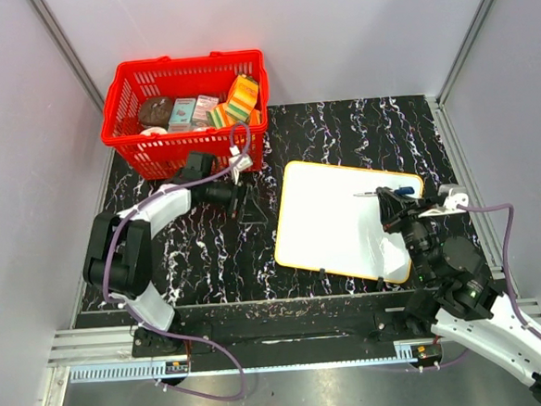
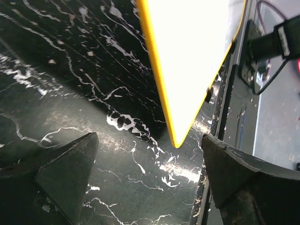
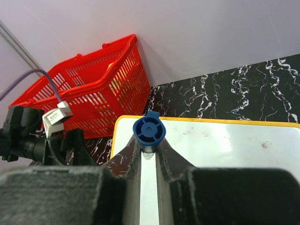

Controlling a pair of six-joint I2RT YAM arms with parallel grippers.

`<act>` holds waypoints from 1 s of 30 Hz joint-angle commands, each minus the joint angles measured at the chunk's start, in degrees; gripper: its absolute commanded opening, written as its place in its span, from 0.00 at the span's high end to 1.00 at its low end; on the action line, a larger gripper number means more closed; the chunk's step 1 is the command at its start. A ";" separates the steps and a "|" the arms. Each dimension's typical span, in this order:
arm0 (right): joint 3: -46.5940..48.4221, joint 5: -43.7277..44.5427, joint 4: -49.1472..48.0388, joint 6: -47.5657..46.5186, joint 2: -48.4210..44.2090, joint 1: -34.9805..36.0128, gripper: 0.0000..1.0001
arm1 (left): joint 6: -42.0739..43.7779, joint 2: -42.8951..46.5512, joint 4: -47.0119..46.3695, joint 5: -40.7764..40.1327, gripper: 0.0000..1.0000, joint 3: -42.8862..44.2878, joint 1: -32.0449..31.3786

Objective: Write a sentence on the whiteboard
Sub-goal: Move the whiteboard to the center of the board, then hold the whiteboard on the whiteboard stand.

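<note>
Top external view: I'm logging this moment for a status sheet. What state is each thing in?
whiteboard: propped up at a slant above the table, no writing visible.
marker: clamped in the right gripper, over the whiteboard.
right gripper: shut on the marker.
left gripper: open, empty, over the table beside the whiteboard.
red basket: upright, holding several packets.

You have a black tabletop [image 1: 340,133] veined with white in front of you; pale grey walls [image 1: 333,31] close it in on three sides; slim metal posts [image 1: 67,55] run up the two far corners; a ribbed metal rail [image 1: 86,351] lines the near edge, with a dull grey surface [image 1: 293,396] below it; light glares softly off the stone.
</note>
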State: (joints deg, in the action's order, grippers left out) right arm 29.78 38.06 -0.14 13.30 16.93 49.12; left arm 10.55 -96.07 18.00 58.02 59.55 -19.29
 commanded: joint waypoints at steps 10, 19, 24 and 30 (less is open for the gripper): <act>3.18 -5.10 -0.91 4.01 8.64 0.18 1.00 | -7.82 1.60 -7.19 0.34 0.01 4.51 2.06; 3.97 -6.95 -2.32 4.54 11.37 0.10 1.00 | -4.74 -7.81 -4.11 4.21 0.02 14.71 -1.45; 3.88 -6.69 -2.32 4.10 11.02 0.18 1.00 | -6.50 -12.55 -5.08 4.46 0.03 18.84 -2.16; 3.53 -6.34 -2.32 3.75 10.50 0.18 1.00 | -5.54 -14.49 -5.52 6.14 0.05 20.78 -4.00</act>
State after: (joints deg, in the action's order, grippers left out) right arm 31.38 31.92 -0.58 17.19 28.12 49.12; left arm 4.19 -110.41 14.11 61.04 77.28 -22.06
